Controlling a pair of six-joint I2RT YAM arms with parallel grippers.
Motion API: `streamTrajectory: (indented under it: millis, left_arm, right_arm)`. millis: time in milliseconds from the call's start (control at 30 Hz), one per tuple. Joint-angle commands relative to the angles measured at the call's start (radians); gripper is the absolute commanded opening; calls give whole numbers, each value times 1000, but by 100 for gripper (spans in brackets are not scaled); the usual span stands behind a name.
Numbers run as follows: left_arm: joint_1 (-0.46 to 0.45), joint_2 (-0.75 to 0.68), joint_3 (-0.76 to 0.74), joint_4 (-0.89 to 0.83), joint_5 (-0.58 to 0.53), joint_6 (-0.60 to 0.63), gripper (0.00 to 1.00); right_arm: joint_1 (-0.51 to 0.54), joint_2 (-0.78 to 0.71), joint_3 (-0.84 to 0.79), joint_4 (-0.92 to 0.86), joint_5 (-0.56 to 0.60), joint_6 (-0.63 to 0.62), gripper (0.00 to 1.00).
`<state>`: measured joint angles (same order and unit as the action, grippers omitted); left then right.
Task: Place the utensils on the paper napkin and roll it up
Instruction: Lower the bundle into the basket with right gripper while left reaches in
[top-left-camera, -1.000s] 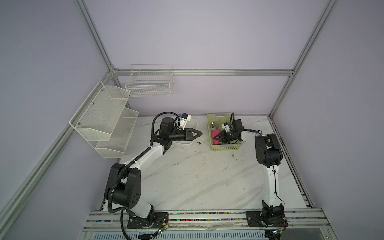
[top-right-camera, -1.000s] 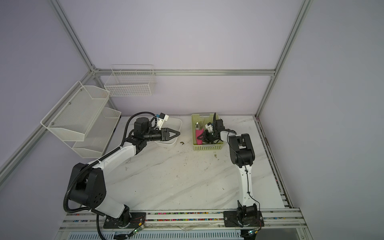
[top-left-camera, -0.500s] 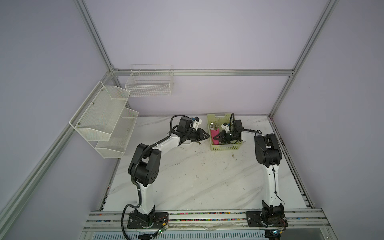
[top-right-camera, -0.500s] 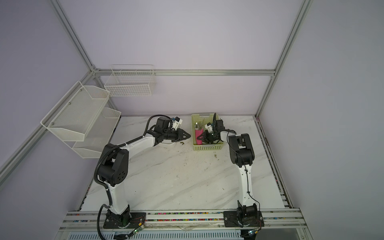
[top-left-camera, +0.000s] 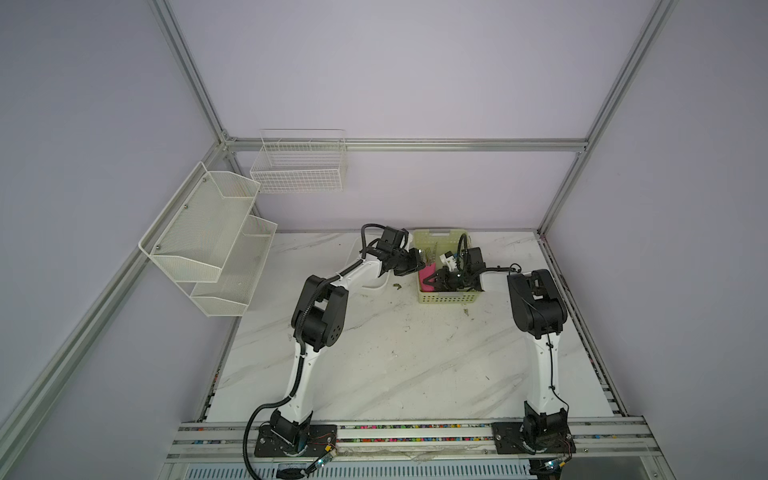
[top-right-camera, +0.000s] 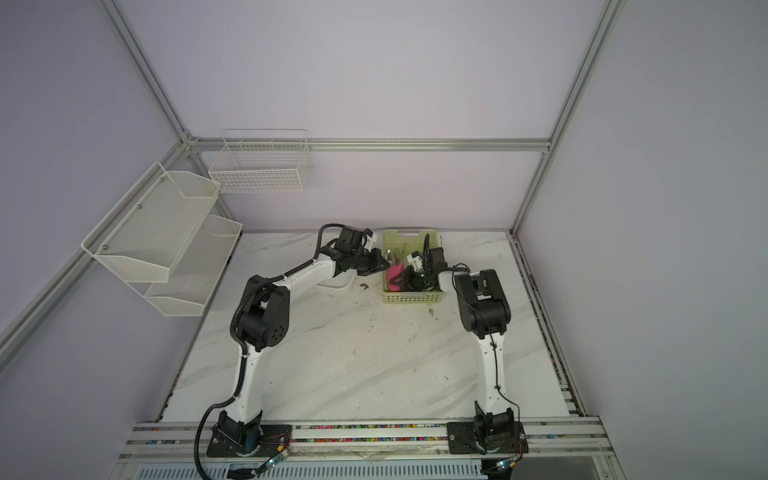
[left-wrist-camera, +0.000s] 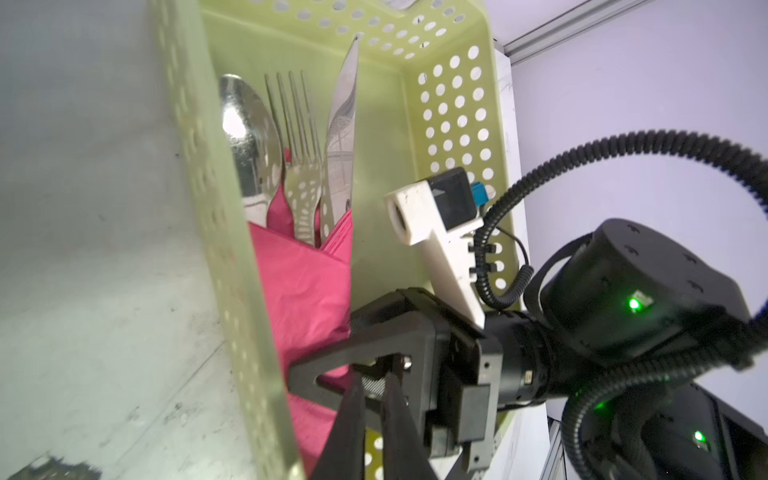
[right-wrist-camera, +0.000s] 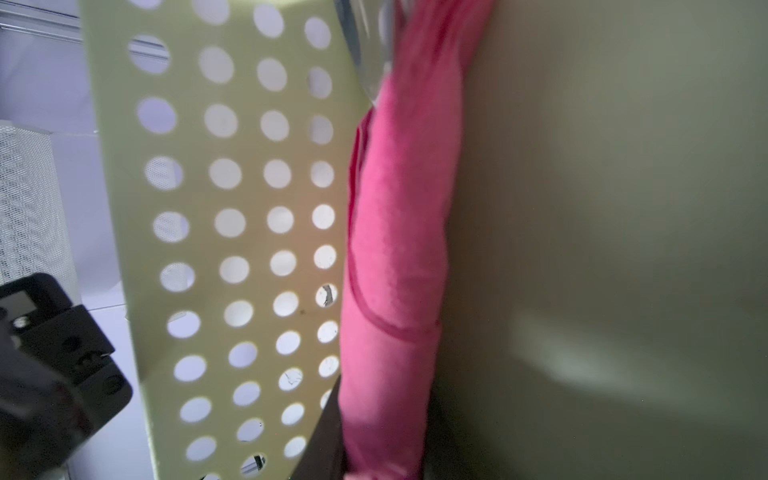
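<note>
The pink paper napkin (left-wrist-camera: 303, 282) is rolled around the utensils and lies in a yellow-green basket (top-left-camera: 451, 297), against its left wall. A spoon head (left-wrist-camera: 249, 137), a fork head (left-wrist-camera: 301, 166) and a knife blade (left-wrist-camera: 343, 124) stick out of the roll, while the handles are hidden inside it. My right gripper (top-left-camera: 434, 280) reaches into the basket and is shut on the napkin (right-wrist-camera: 399, 249) at the roll's near end. My left gripper (left-wrist-camera: 376, 378) hovers at the basket's left rim, shut and empty, just above the right gripper's fingers (left-wrist-camera: 320, 374).
A white tub (top-left-camera: 374, 282) sits on the marble table (top-left-camera: 395, 353) beneath my left forearm. White mesh shelves (top-left-camera: 208, 237) hang on the left wall and a wire basket (top-left-camera: 299, 166) on the back wall. Small debris (top-left-camera: 397, 286) lies beside the green basket.
My left arm has swung right from over the white tub to the basket's left rim, and its jaws have closed. The right arm has stayed put on the roll.
</note>
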<state>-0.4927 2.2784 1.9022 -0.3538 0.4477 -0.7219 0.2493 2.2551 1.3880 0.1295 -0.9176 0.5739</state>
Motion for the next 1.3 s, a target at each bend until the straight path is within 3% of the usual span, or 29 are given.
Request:
streamTrajectory:
  millis: [0, 433, 800, 1033, 1267]
  left_arm:
    - [-25, 12, 120, -41, -38, 7, 9]
    - [-59, 159, 212, -54, -49, 0, 1]
    - [-92, 209, 272, -217, -212, 67, 0]
    - [-117, 236, 334, -312, -241, 99, 2]
    - [-133, 159, 313, -385, -314, 137, 3]
  right_arm:
    - [25, 32, -62, -28, 37, 34, 0]
    - [26, 36, -41, -69, 38, 4, 0]
    - [30, 10, -25, -130, 55, -49, 0]
    - [66, -41, -88, -34, 23, 32, 0]
    - [125, -102, -198, 158, 22, 185, 0]
